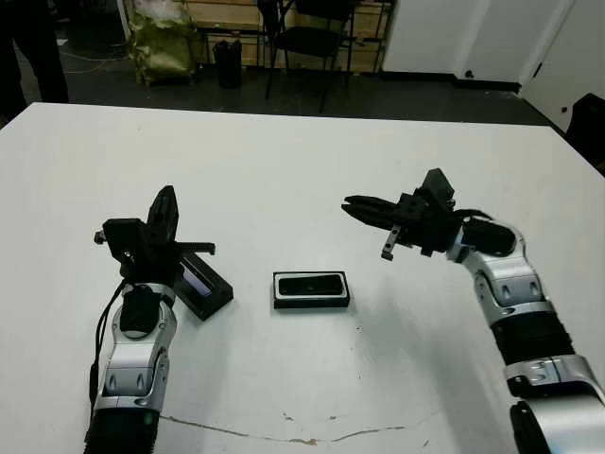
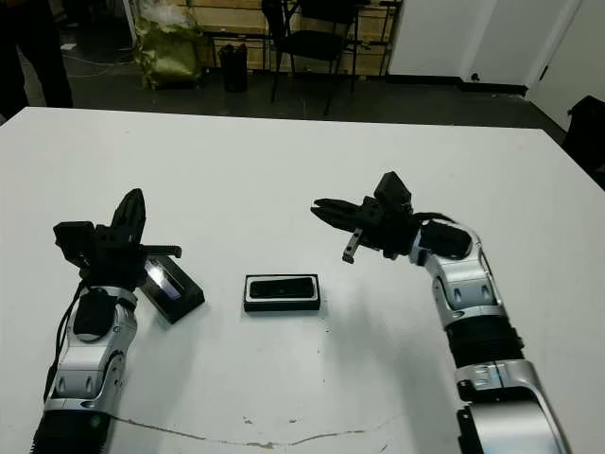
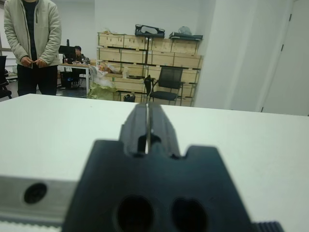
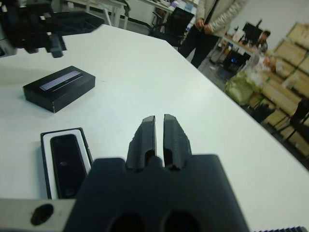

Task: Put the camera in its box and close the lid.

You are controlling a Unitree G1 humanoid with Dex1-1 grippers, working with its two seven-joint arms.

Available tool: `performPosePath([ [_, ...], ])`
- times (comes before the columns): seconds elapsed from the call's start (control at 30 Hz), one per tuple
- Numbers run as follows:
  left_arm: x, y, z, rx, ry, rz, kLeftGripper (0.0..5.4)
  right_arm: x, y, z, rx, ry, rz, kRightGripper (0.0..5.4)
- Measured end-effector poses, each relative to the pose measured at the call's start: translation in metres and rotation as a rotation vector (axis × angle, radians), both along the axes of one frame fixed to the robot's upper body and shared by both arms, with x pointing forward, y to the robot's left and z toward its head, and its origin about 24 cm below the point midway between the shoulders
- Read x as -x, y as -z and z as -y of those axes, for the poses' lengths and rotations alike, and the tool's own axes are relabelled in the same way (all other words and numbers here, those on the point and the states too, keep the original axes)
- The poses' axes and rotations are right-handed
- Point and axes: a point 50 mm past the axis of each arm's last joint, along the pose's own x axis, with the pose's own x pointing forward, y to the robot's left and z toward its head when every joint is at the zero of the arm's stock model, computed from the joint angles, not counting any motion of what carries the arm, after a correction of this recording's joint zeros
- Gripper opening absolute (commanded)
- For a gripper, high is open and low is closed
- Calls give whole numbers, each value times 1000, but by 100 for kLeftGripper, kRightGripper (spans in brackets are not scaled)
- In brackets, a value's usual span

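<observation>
Camera (image 1: pixel 311 283) in box (image 1: pixel 280 303), clear of fingers (image 4: pixel 147 135)

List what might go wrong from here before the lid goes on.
The lid lies apart from the box, right beside the left gripper, whose fingers are shut; reaching for it that way may only push it. The camera already sits in the box, so a lid lowered askew might catch on the rim. The right gripper hangs nearby and might nudge the box.
</observation>
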Motion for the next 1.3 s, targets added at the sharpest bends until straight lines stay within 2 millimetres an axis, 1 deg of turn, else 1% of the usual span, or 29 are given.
performPosePath([
  [0.1, 0, 0, 0, 0, 2, 5, 0, 4, -3, 4, 53, -36, 32, 1],
  [0.23, 0, 0, 0, 0, 2, 8, 0, 6, 1, 7, 107, -57, 15, 1],
  [0.47, 0, 0, 0, -3, 0, 8, 0, 11, 17, 9, 126, -107, -75, 1],
  [0.7, 0, 0, 0, -2, -7, 1, 0, 14, 36, 12, 105, -179, -213, 1],
  [0.83, 0, 0, 0, 0, -7, 0, 0, 10, 42, 9, 140, -203, -272, 1],
  [1.07, 0, 1, 0, 0, -6, -2, 0, -3, 38, 0, 134, -245, -417, 1],
  [1.17, 0, 1, 0, -1, -8, -2, 0, -4, 41, -7, 164, -262, -441, 1],
  [1.3, 1, 1, 0, -1, -7, 6, 0, -6, 45, -11, 172, -277, -445, 1],
])
